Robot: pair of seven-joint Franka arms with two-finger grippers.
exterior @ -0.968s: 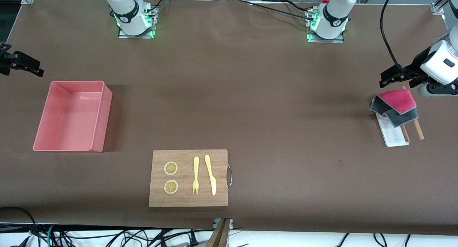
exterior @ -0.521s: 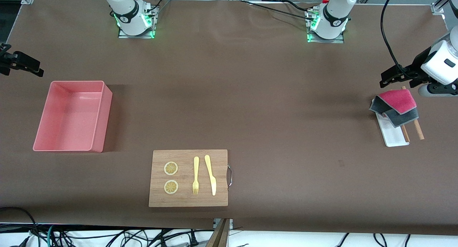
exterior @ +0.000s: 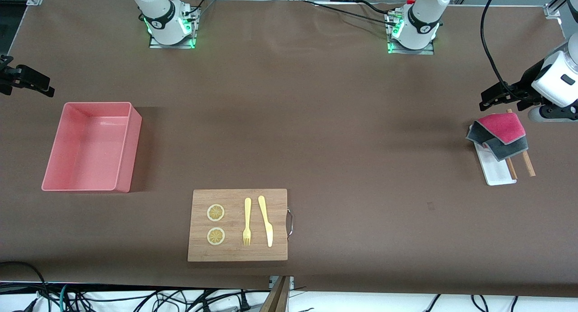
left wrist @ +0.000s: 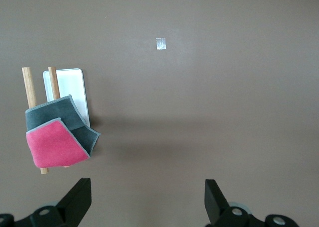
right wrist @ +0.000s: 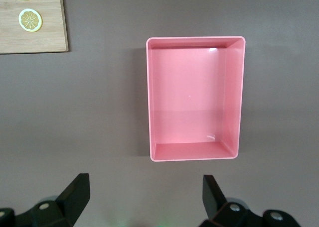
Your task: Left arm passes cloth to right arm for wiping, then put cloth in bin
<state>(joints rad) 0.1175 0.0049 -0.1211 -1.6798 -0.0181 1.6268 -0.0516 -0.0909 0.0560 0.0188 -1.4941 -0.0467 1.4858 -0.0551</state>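
From the front, you saw the cloth (exterior: 498, 134) folded on a white tray (exterior: 496, 172) and two wooden sticks (exterior: 527, 163) at the left arm's end of the worktop (exterior: 316, 122), the bin (exterior: 90, 147) at the right arm's end. In the left wrist view, your left tool (left wrist: 148, 199) hung spread wide above bare worktop beside the cloth. In the right wrist view, your right tool (right wrist: 144, 197) gaped, holding nothing, near the bin.

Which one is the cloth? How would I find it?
Look at the left arm's end of the brown table, where a small white tray lies with two wooden sticks. The cloth is folded on top, the only soft thing, bright pink over dark grey.
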